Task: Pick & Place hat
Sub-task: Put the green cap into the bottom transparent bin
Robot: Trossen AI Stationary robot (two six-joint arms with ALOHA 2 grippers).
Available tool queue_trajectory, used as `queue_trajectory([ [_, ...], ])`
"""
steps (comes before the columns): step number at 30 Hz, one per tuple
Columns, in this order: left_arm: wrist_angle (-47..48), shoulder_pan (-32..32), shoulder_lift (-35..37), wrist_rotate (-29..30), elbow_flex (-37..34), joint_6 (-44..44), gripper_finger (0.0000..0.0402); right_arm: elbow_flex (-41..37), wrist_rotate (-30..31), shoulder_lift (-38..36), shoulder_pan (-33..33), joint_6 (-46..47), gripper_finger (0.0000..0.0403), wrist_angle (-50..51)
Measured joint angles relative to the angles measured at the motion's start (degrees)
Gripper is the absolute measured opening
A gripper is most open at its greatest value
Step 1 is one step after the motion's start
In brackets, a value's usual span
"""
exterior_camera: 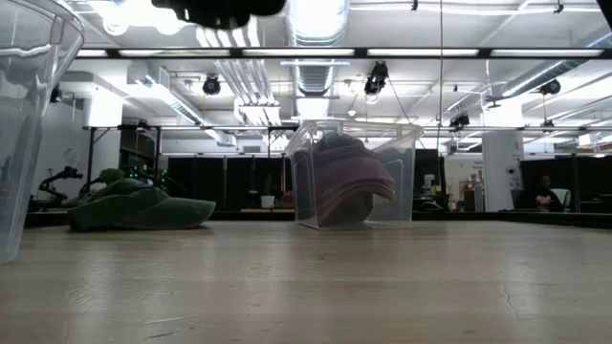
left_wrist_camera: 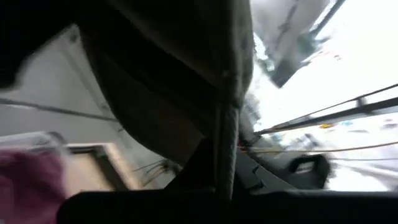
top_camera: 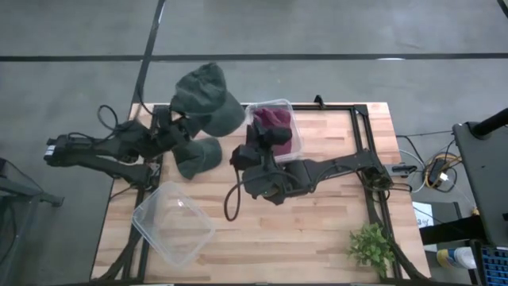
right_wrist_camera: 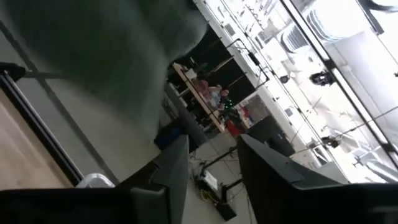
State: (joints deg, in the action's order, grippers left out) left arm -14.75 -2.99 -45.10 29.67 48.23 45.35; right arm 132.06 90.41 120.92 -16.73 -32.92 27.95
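So the left gripper [top_camera: 176, 119] is clamped tight on a dark green hat [top_camera: 208, 97], holding it lifted up over the back-left corner of the table [top_camera: 317, 222], right next to the clear bin with the maroon fabric. In the left wrist view the hat's fabric [left_wrist_camera: 180, 81] hangs right in front of the lens and covers the upper middle of the frame.

The right gripper [top_camera: 266, 137] sits at the front edge of that same clear bin [top_camera: 292, 111], its fingers [right_wrist_camera: 171, 171] partly apart with nothing between them as far as I can see. It points toward the lifted hat.

The bin holds a maroon hat [top_camera: 274, 119], bunched up inside; the low view shows it nicely through the clear walls [exterior_camera: 349, 182].

A second green hat [top_camera: 197, 156] lies flat on the wood just left of the bin, closer to the front, below the lifted one. An empty clear container [top_camera: 173, 222] sits well in front of the bin toward the left front corner, and a little green plant [top_camera: 371, 246] sits off at the right front corner.
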Motion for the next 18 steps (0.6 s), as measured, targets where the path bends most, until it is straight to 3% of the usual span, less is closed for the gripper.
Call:
queue_trajectory([
  [9, 2.09, -2.79, 7.33, -2.83, 0.13, 0.79, 0.0002, -0.48, -0.23, 0.04, -1.57, 3.99, 0.0159, 5.45],
  [12, 7.33, -5.91, 9.67, -2.72, 0.13, 1.35, 0.0002, -0.43, -0.26, 0.02, -1.80, 13.41, 0.0160, 14.57],
  [18, 11.53, -15.51, 11.61, 3.80, -0.77, 3.23, 0.0002, -0.42, -0.41, -0.97, -2.32, 41.08, 0.0160, 36.62],
])
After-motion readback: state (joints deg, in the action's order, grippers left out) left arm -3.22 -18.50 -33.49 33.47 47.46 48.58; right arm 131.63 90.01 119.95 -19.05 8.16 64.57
